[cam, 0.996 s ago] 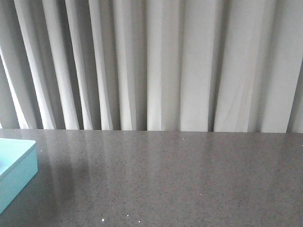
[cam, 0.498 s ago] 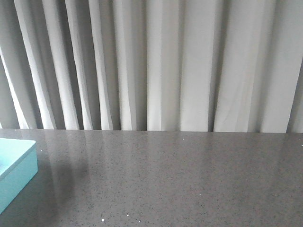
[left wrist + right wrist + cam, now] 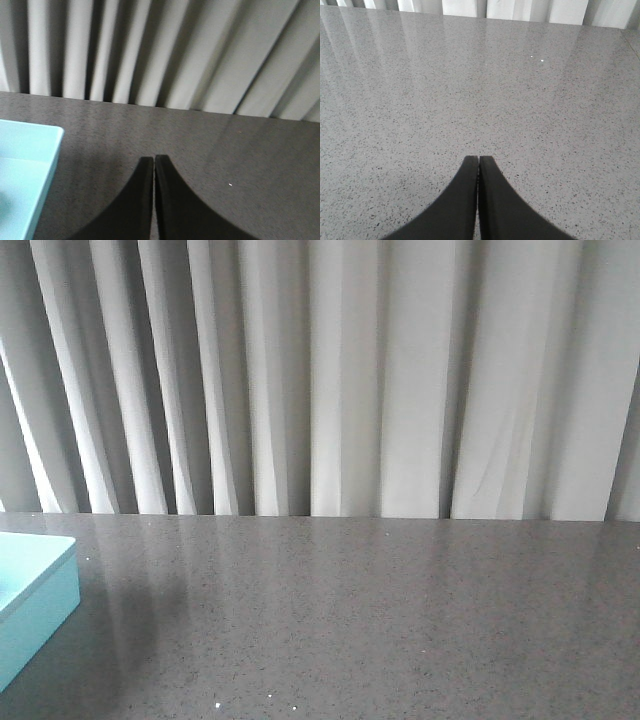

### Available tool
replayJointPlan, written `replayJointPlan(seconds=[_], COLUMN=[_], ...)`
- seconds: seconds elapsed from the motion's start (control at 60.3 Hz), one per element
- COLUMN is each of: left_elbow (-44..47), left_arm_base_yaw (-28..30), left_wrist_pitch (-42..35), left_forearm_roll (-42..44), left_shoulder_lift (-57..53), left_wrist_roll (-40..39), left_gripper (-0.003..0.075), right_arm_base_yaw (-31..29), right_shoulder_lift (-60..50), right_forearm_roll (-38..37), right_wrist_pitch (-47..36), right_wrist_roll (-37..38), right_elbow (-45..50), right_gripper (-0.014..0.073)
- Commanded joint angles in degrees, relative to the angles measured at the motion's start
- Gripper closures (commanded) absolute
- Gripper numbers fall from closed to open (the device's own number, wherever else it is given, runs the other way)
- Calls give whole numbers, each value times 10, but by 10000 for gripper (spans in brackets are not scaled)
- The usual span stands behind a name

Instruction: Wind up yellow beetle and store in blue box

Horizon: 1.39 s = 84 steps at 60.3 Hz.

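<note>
The blue box (image 3: 35, 600) shows only as a corner at the left edge of the front view. It also shows in the left wrist view (image 3: 25, 175), beside my left gripper (image 3: 153, 159). The left gripper is shut and empty over the grey table. My right gripper (image 3: 478, 160) is shut and empty over bare speckled table. The yellow beetle is out of view in every frame. Neither gripper shows in the front view.
A grey speckled table (image 3: 380, 620) runs back to a pleated white curtain (image 3: 330, 380). The curtain also shows in the left wrist view (image 3: 165, 50).
</note>
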Motion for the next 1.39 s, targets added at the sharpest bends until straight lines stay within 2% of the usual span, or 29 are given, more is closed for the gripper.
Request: replayJointPlan(seconds=[0.0, 0.166, 0.332, 0.465, 0.614, 0.747, 0.896, 0.979, 1.079, 1.211, 1.377], left_elbow=[-17, -17, 9, 112, 263, 388, 500, 539, 571, 590, 632], left_arm_base_yaw=[0, -23, -46, -47, -56, -76, -101, -103, -103, -115, -154], left_wrist_pitch=[12, -9, -11, -50, -175, -259, -307, -314, -349, -380, -441], left_forearm_roll=[-32, -8, 61, 88, 77, 63, 37, 7, -23, -16, -11], left_shoulder_lift=[-37, -103, -172, -250, -332, -364, -375, -375, -375, -393, -475], left_wrist_roll=[-5, -5, -4, 48, 109, 118, 171, 206, 210, 238, 284], left_gripper=[727, 726, 726, 726, 726, 726, 726, 726, 726, 726, 726], right_arm_base_yaw=[-1, -1, -1, -1, -1, -1, -1, -1, -1, -1, -1], right_shoulder_lift=[5, 5, 5, 5, 5, 5, 5, 5, 5, 5, 5], right_forearm_roll=[0, 0, 0, 0, 0, 0, 0, 0, 0, 0, 1], right_wrist_pitch=[-38, -38, -38, -38, -38, -38, -38, -38, -38, -38, -38], right_wrist_roll=[-2, -2, -2, -2, -2, -2, -2, -2, -2, -2, -2], right_elbow=[-14, -14, -14, -14, -14, -14, -14, -14, -14, -14, -14], right_gripper=[601, 601, 601, 601, 601, 601, 601, 601, 601, 601, 601])
